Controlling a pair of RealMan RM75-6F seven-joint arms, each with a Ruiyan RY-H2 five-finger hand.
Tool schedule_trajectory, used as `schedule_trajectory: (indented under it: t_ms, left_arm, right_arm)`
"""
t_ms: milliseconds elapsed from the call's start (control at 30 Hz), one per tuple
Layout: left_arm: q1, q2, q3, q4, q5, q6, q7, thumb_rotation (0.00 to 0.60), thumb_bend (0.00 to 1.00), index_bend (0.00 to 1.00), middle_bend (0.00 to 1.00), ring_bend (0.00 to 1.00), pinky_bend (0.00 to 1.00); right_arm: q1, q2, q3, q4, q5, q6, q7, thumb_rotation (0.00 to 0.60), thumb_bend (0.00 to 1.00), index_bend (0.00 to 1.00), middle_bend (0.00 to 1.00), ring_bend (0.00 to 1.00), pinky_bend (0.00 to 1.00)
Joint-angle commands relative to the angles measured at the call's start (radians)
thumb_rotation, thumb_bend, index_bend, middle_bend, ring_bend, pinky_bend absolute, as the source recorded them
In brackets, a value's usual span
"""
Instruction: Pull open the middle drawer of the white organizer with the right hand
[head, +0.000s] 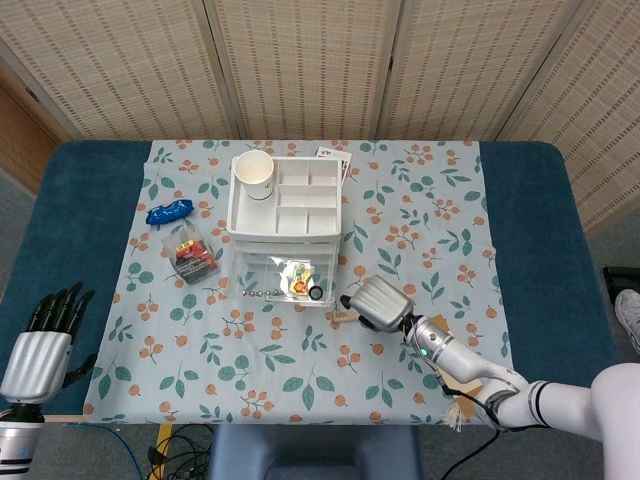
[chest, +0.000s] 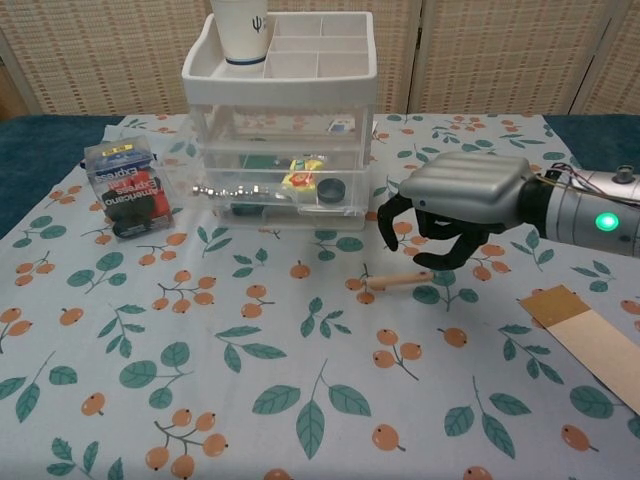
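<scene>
White organizer (chest: 280, 110) is sitting at the desk's far middle while my right hand (chest: 462, 205) is hovering beside it, fingers (chest: 392, 222) curled on nothing, risking hooking the wrong drawer.

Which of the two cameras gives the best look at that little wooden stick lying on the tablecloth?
The chest view: the wooden stick lies in the open below the right hand. In the head view only a short end pokes out beside that hand.

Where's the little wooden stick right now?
In the chest view the wooden stick lies flat on the tablecloth, just below the right hand and in front of the white organizer.
</scene>
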Motion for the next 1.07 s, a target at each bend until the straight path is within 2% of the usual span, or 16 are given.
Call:
schedule_trajectory:
  t_ms: [33,167,433,533,600,733,767,833,900,1067]
  left_arm:
    - [0.000,-0.001,0.000,0.002,0.000,0.001,-0.003,0.600,0.22,0.03,0.00,0.00,0.08]
    - [0.000,-0.002,-0.002,0.010,-0.004,0.001,-0.012,0.600,0.22,0.03,0.00,0.00,0.08]
    - [-0.006,-0.014,-0.008,0.028,-0.005,0.000,-0.027,0.600,0.22,0.03,0.00,0.00,0.08]
    - [-0.012,-0.030,-0.011,0.039,-0.003,-0.004,-0.027,0.600,0.22,0.03,0.00,0.00,0.08]
    - [-0.018,-0.035,-0.012,0.040,-0.002,-0.010,-0.022,0.600,0.22,0.03,0.00,0.00,0.08]
    - [-0.026,-0.037,-0.019,0.035,-0.004,-0.014,-0.018,0.600,0.22,0.03,0.00,0.00,0.08]
    - [-0.028,-0.038,-0.022,0.032,-0.005,-0.013,-0.016,0.600,0.22,0.03,0.00,0.00,0.08]
    - [-0.029,-0.040,-0.025,0.026,-0.007,-0.009,-0.012,0.600,0.22,0.03,0.00,0.00,0.08]
    - [-0.030,-0.040,-0.026,0.020,-0.007,-0.008,-0.007,0.600,0.22,0.03,0.00,0.00,0.08]
    - [-0.037,-0.039,-0.028,0.008,-0.006,-0.013,0.007,0.600,0.22,0.03,0.00,0.00,0.08]
  right_arm:
    - [-0.007,0.004,0.004,-0.003,0.011,-0.005,-0.006,0.600,0.43,0.26,0.99,1.00,1.00]
    - [-0.046,0.054,0.020,-0.036,0.051,0.027,-0.001,0.600,0.43,0.21,0.93,0.98,1.00]
    - [-0.198,0.260,0.022,-0.228,0.125,0.198,-0.024,0.600,0.43,0.21,0.79,0.78,0.99]
    - [-0.279,0.331,0.026,-0.312,0.166,0.295,-0.025,0.600,0.42,0.21,0.70,0.66,0.83]
    - [-0.336,0.371,0.021,-0.349,0.185,0.357,-0.018,0.600,0.42,0.21,0.60,0.57,0.71]
    - [-0.437,0.423,-0.001,-0.384,0.198,0.457,-0.002,0.600,0.41,0.16,0.29,0.24,0.38]
    - [-0.467,0.431,-0.008,-0.386,0.193,0.488,0.006,0.600,0.40,0.13,0.22,0.14,0.28]
    - [-0.515,0.432,-0.021,-0.380,0.185,0.536,0.023,0.600,0.38,0.05,0.10,0.01,0.13]
    - [-0.567,0.434,-0.032,-0.376,0.179,0.583,0.046,0.600,0.37,0.01,0.05,0.00,0.06]
    - [-0.658,0.449,-0.046,-0.369,0.157,0.660,0.096,0.600,0.37,0.00,0.04,0.00,0.05]
